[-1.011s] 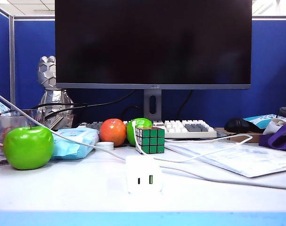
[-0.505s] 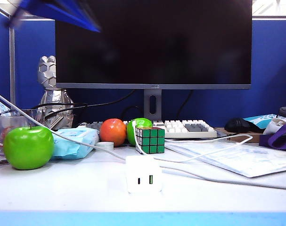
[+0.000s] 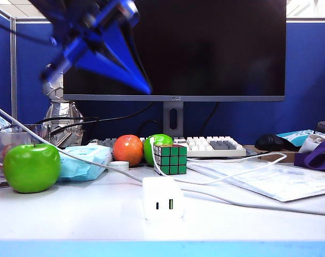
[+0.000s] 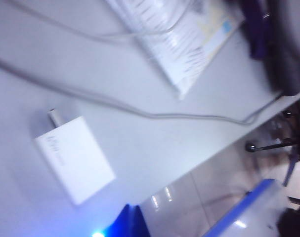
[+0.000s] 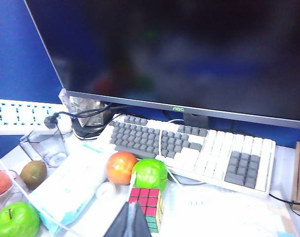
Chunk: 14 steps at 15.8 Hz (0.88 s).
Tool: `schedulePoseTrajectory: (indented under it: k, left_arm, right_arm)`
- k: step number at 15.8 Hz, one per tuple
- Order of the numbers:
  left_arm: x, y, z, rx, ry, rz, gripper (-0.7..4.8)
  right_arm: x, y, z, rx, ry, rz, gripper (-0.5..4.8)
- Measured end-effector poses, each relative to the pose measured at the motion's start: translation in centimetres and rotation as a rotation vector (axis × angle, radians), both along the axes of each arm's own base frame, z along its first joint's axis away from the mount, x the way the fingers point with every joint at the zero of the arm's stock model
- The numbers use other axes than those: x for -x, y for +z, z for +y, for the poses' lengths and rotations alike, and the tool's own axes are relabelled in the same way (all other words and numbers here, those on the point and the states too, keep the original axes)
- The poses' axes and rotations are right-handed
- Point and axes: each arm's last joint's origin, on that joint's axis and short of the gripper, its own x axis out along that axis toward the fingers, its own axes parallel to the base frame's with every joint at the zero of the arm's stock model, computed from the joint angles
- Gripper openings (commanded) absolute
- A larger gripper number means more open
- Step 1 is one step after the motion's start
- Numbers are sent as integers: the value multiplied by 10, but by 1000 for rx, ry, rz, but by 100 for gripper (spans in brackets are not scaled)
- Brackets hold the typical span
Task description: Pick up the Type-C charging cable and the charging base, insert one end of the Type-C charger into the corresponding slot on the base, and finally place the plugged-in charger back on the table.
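On the white worktop (image 3: 87, 214), a black monitor (image 3: 174, 48) reads "AOC" on its lower bezel. The blurred left gripper (image 3: 143, 85) hangs high before the screen, jaws together. The right gripper (image 5: 132, 222), jaws together, is held high and well back from a Rubik's cube (image 3: 171, 158). The charging base (image 3: 163, 198) sits at the front, with the Type-C charging cable (image 3: 226, 179) lying behind.

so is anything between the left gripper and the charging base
Nothing visible. The left gripper, fingers shut, hangs high over the table's left, and the charging base stands in the open near the front edge. The Rubik's cube sits behind it.
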Motion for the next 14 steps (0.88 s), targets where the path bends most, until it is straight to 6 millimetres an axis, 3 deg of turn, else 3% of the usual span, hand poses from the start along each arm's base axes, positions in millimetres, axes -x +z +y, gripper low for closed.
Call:
schedulePoseTrajectory:
  k: [2,5,6,14]
  left_arm:
    - [-1,-11,-8,-25,2,45,479]
    - [2,-25,-20,-33,36,146,479]
    - [-1,-40,-28,-73,93,197,479]
    - [-19,-74,-43,-152,189,253,479]
  right_arm:
    - [0,0,0,0,0,0,-6]
    - [0,0,0,0,0,0,-6]
    - [0,0,0,1,0,1,-6]
    - [0,-2,0,6,0,24,-6]
